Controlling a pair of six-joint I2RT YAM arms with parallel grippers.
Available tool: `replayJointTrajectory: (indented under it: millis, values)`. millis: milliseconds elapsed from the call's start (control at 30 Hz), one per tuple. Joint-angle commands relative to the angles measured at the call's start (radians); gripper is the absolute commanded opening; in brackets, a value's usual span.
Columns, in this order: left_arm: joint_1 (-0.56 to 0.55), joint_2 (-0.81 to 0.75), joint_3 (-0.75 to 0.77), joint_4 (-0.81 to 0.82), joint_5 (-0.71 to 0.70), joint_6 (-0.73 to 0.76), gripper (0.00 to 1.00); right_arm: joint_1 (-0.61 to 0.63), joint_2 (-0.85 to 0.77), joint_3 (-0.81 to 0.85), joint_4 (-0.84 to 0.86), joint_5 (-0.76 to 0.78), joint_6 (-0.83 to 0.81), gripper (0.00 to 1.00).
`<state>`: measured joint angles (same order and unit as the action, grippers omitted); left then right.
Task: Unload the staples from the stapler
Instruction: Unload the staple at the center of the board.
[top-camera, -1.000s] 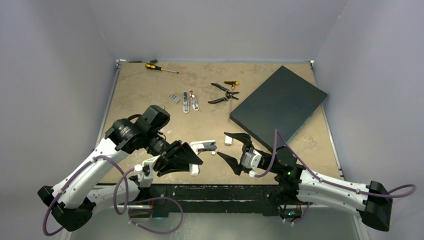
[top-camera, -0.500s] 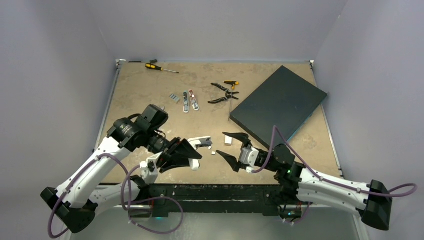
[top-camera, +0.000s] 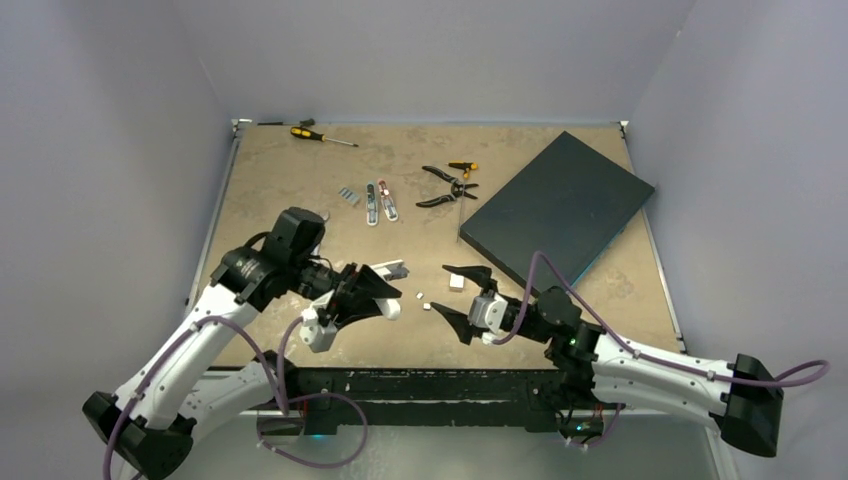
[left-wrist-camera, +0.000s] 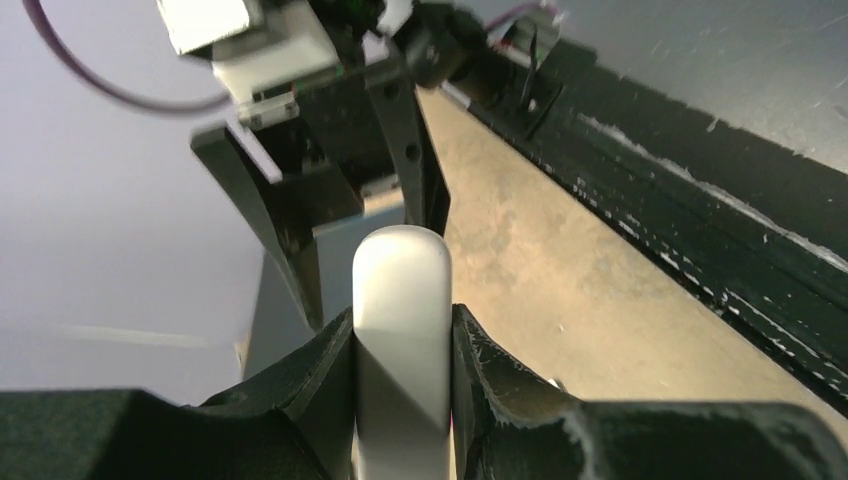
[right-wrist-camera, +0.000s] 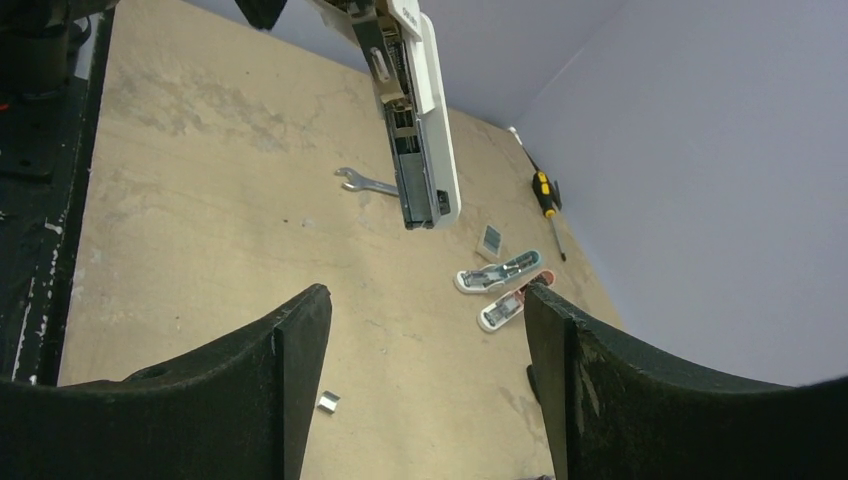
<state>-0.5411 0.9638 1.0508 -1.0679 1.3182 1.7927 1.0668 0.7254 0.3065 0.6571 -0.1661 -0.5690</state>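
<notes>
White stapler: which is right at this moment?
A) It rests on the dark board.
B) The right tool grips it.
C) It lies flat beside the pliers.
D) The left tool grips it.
D: the left tool is shut on the white stapler, pinching it from both sides; the right tool is open, holding nothing.

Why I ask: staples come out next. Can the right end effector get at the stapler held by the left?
Probably yes: the right end effector stands open, facing the stapler, with nothing between them.

Left end effector (top-camera: 385, 292) has carried the stapler (top-camera: 395, 269) forward.
</notes>
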Motion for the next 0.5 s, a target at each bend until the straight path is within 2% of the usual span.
replayJointTrajectory:
  millis: [0, 33, 100, 200, 300, 367, 467]
  values:
    - [0.007, -0.16, -0.128, 0.491, -0.195, -0.504, 0.0, 0.003, 0.024, 0.033, 0.063, 0.045, -0.004, 0.74]
    - [0.007, -0.197, -0.16, 0.604, -0.267, -0.605, 0.0, 0.003, 0.03, 0.038, 0.064, 0.049, -0.002, 0.74]
    - [0.008, -0.242, -0.19, 0.721, -0.372, -0.702, 0.0, 0.002, 0.039, 0.054, 0.058, 0.058, 0.0, 0.74]
    - [0.008, -0.225, -0.162, 0.731, -0.407, -0.733, 0.0, 0.003, 0.047, 0.084, 0.032, 0.075, 0.007, 0.75]
    - [0.006, -0.208, -0.149, 0.763, -0.426, -0.843, 0.0, 0.003, 0.044, 0.097, 0.021, 0.105, 0.042, 0.73]
    - [0.006, -0.223, -0.171, 0.841, -0.472, -0.986, 0.0, 0.003, 0.038, 0.097, 0.025, 0.129, 0.079, 0.73]
    - [0.006, -0.265, -0.222, 0.99, -0.63, -1.232, 0.0, 0.002, 0.026, 0.084, 0.046, 0.134, 0.127, 0.72]
